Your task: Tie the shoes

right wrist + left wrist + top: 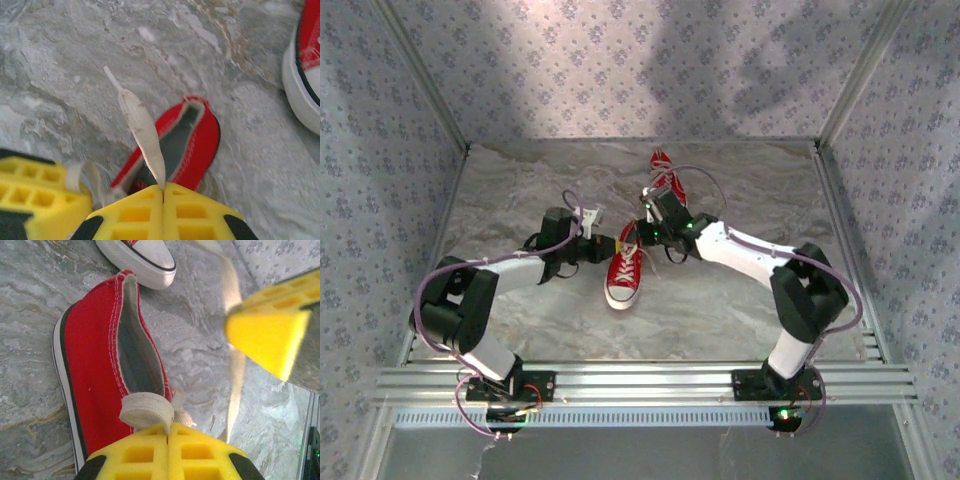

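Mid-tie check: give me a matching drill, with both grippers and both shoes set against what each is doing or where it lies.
1 left gripper
2 right gripper
3 near shoe
4 far shoe

A shut on a single lace end
B laces held from both sides
C shut on a folded lace loop
D untouched, farther back

Pairs: 1-C, 2-A, 3-B, 4-D
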Controlling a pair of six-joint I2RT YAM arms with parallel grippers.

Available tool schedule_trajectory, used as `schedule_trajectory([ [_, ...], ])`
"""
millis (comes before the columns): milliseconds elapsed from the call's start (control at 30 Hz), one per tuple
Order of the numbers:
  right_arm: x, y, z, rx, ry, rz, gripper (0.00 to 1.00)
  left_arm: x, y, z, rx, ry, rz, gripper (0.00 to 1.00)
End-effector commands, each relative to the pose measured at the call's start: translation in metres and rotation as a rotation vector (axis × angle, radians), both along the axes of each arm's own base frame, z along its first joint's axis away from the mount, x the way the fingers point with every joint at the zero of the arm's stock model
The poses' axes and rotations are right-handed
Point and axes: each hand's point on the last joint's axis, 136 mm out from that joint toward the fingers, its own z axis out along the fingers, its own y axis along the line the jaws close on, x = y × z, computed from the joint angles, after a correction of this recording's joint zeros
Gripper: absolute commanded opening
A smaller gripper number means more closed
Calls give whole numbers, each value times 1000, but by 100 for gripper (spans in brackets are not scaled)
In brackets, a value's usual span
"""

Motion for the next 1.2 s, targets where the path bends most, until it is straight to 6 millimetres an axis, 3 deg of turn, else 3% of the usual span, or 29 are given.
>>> schedule_trajectory([
  [0, 9, 13, -2, -13, 19, 70, 4, 8, -8, 11, -86, -38, 34, 0],
  [167, 20, 31, -10, -16, 36, 133, 6, 10, -11, 10, -130, -32, 55, 0],
  [500, 42, 39, -31, -27, 80, 135, 9, 9, -2, 9, -114, -48, 102, 0],
  [633, 39, 35, -34, -55, 82, 129, 23, 9, -2, 8, -111, -46, 101, 0],
  [900, 26, 9, 2, -74, 1, 40, 34, 8, -3, 6, -114, -41, 90, 0],
  [1167, 4, 16, -9, -43, 61, 33, 39, 3, -9, 7, -116, -52, 58, 0],
])
